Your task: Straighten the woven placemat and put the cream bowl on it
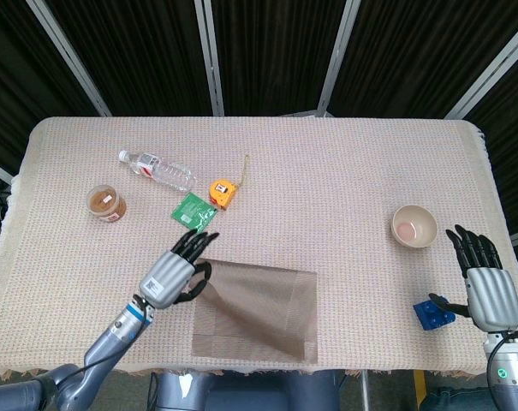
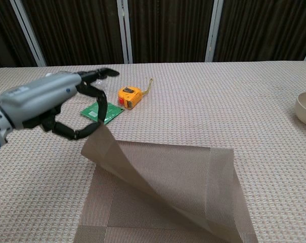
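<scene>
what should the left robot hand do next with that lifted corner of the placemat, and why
Probably draw the corner out toward the table's far side and lay it down flat. The left robot hand pinches a corner of the woven placemat and holds it raised, so the sheet slopes up instead of lying flat. The cream bowl sits off to the right, beside the open right robot hand.

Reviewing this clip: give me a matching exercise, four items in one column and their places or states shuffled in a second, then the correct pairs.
Things:
1. woven placemat
2. cream bowl
3. blue block
4. green packet

States:
A. beside the right hand
B. one corner lifted by the left hand
C. on the cloth, next to the yellow tape measure
D. standing on the cloth, off the mat

Pairs: 1-B, 2-D, 3-A, 4-C
</scene>
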Available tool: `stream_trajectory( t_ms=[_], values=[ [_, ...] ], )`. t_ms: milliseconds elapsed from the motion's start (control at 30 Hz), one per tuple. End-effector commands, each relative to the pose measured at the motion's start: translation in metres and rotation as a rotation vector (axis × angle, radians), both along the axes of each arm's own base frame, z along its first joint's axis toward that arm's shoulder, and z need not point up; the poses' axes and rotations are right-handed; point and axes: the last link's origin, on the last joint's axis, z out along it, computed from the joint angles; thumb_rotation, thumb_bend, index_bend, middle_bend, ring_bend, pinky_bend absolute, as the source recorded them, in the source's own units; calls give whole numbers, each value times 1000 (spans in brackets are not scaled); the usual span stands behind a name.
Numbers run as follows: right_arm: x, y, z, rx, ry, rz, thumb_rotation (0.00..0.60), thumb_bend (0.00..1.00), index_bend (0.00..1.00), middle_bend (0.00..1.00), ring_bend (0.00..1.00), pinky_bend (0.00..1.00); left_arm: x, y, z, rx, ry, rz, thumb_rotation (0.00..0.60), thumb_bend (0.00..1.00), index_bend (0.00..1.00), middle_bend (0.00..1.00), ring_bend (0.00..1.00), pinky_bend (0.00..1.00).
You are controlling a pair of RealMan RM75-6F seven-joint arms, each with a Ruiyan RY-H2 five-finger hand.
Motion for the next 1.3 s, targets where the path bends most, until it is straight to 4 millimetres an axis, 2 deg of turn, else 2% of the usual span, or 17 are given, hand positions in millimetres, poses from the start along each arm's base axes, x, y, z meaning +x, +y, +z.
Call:
stream_trajectory(
  t_ms=[33, 133, 267, 567, 633, 667, 700, 767, 800, 1000, 1133, 1233, 1300],
  values=[
    [-1, -1, -1, 0, 5, -6, 600, 0, 0, 0, 0, 0, 10, 70, 35, 46, -183, 218, 600, 565, 704, 0, 0, 0],
    [-2, -3, -1, 0, 12, -13, 600, 0, 0, 0, 0, 0, -1, 99, 43, 81, -182, 312, 600, 566, 706, 0, 0, 0],
    [-4, -5, -3, 4, 19, -23, 600, 0, 0, 0, 0, 0, -21, 120, 44, 107, -145, 408, 600, 575, 706, 0, 0, 0],
    [-5, -8, -8, 19, 32, -37, 600, 0, 0, 0, 0, 0, -60, 125, 35, 147, -40, 475, 600, 587, 702, 0, 0, 0],
    [-5, -8, -9, 21, 32, -37, 600, 0, 0, 0, 0, 0, -65, 124, 37, 159, -28, 477, 600, 507, 623, 0, 0, 0],
    [-5, -8, -9, 22, 32, -37, 600, 0, 0, 0, 0, 0, -69, 122, 38, 165, -16, 475, 600, 381, 491, 0, 0, 0],
    [-5, -8, -9, 21, 32, -37, 600, 0, 0, 0, 0, 0, -71, 121, 40, 167, 0, 471, 600, 221, 310, 0, 0, 0],
    [-4, -7, -8, 21, 31, -35, 600, 0, 0, 0, 0, 0, -80, 115, 46, 170, 65, 460, 600, 41, 67, 0, 0, 0],
    [-4, -7, -8, 22, 30, -34, 600, 0, 0, 0, 0, 0, -82, 113, 49, 173, 87, 457, 600, 5, 9, 0, 0, 0],
    [1, -3, -13, 56, 43, 3, 600, 0, 0, 0, 0, 0, -94, 90, 87, 261, 144, 442, 600, 0, 0, 0, 0, 0],
    [10, -2, -24, 126, 51, 60, 600, 0, 0, 0, 0, 0, -101, 65, 115, 317, 177, 436, 600, 0, 0, 0, 0, 0],
    [19, -6, -33, 182, 58, 114, 600, 0, 6, 0, 0, 0, -104, 48, 132, 351, 186, 432, 600, 0, 0, 0, 0, 0],
    [28, -13, -42, 241, 56, 159, 600, 0, 32, 0, 0, 0, -107, 29, 145, 372, 188, 437, 600, 0, 0, 0, 0, 0]
  ],
)
